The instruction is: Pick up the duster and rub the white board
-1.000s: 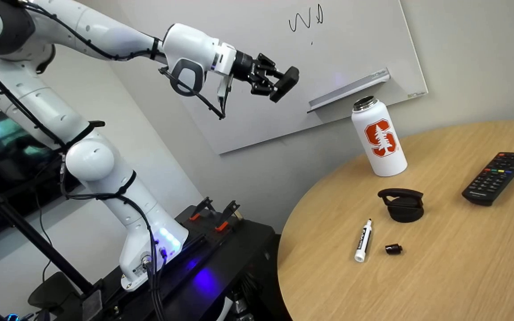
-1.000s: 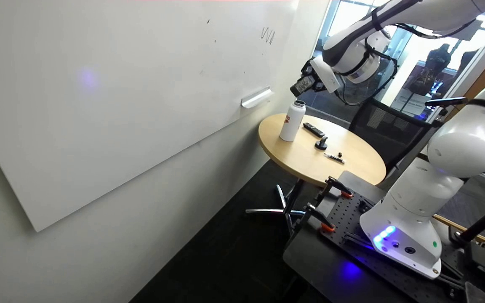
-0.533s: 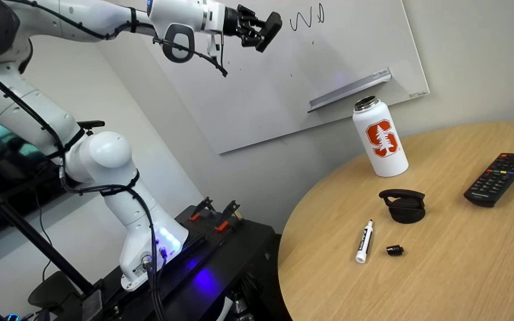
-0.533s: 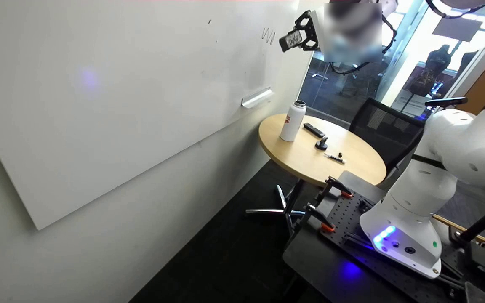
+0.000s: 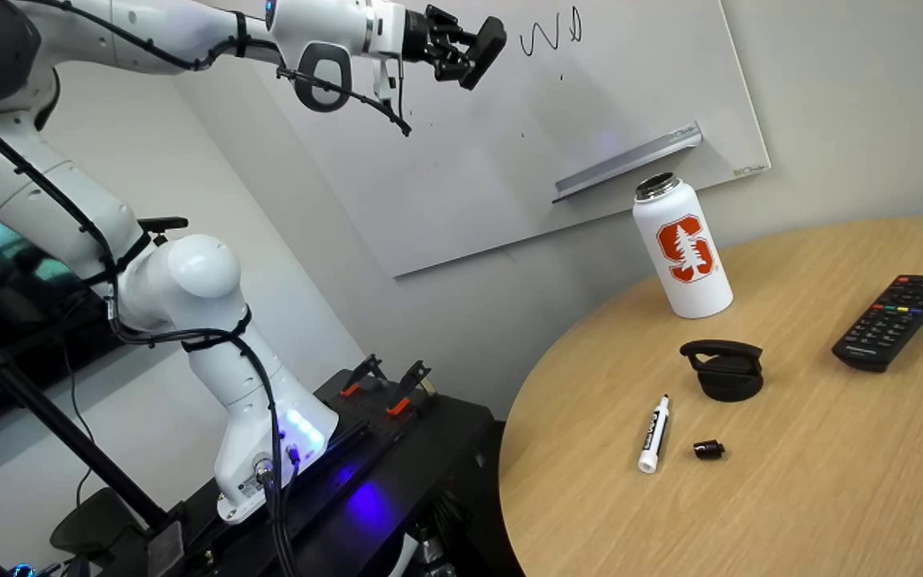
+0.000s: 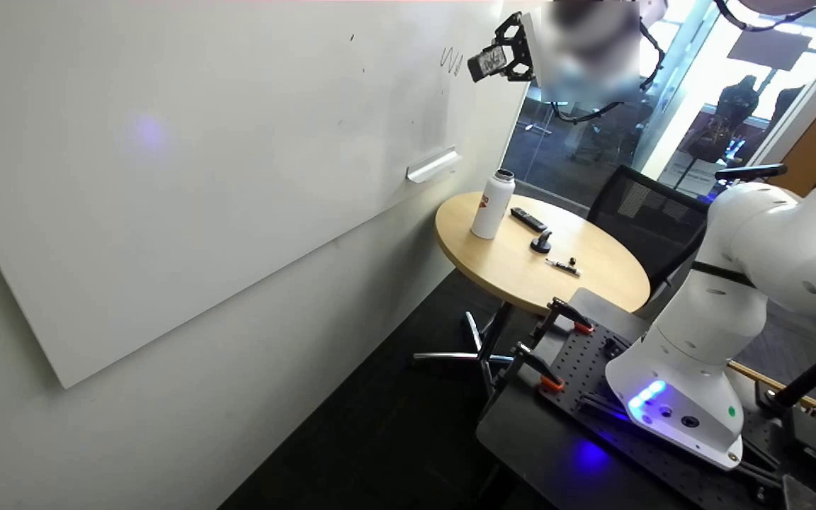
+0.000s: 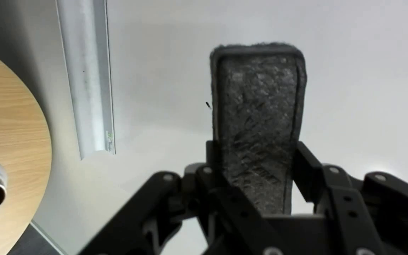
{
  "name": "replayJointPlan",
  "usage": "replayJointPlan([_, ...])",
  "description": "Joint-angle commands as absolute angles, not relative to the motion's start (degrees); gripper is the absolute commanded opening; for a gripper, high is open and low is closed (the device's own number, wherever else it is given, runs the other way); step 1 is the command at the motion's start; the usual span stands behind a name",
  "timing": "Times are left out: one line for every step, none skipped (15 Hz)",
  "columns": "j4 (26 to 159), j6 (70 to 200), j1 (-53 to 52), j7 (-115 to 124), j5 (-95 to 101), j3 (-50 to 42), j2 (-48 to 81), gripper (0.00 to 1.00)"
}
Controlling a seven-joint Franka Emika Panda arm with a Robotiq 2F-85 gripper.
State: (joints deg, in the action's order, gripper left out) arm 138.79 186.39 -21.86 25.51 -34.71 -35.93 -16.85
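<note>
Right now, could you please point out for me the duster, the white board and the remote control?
Duster (image 7: 259,120), in the wrist view: its broad dark face.
White board (image 6: 224,156), in an exterior view: its bare surface.
Remote control (image 5: 892,323), in an exterior view: its buttoned face.

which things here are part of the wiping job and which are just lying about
Part of the job:
duster, held in the gripper
white board, with dark writing on it

Just lying about, all on the round table:
open white bottle
black lid with a loop handle
white marker, tip bare
small black cap
remote
</note>
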Motion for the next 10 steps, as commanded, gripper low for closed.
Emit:
replayJointPlan([134.0,184.5,-32.6,22.6,-34.7,-45.7,-16.8,0.27])
replayJointPlan([132.4,182.7,-36.6,21.9,-34.5,-49.8,-17.2,0.27])
replayJointPlan([131.2,181.1,-40.7,20.5,-34.5,-53.8,-18.0,0.27])
replayJointPlan([129.7,180.6,-44.5,19.4,-34.9,-57.7,-17.8,0.27])
replayJointPlan([128.4,180.3,-48.4,17.9,-34.9,-61.6,-17.8,0.27])
replayJointPlan([127.4,180.3,-52.6,15.6,-34.4,-65.8,-18.3,0.27])
replayJointPlan([126.4,180.0,-56.5,13.5,-33.7,-69.7,-18.9,0.27])
replayJointPlan([125.5,179.8,-60.0,11.7,-33.0,-73.5,-19.3,0.27])
replayJointPlan([124.4,179.2,-63.2,10.8,-32.8,-77.1,-18.7,0.27])
replayJointPlan([126.9,181.4,-57.9,13.4,-33.4,-71.8,-17.8,0.52])
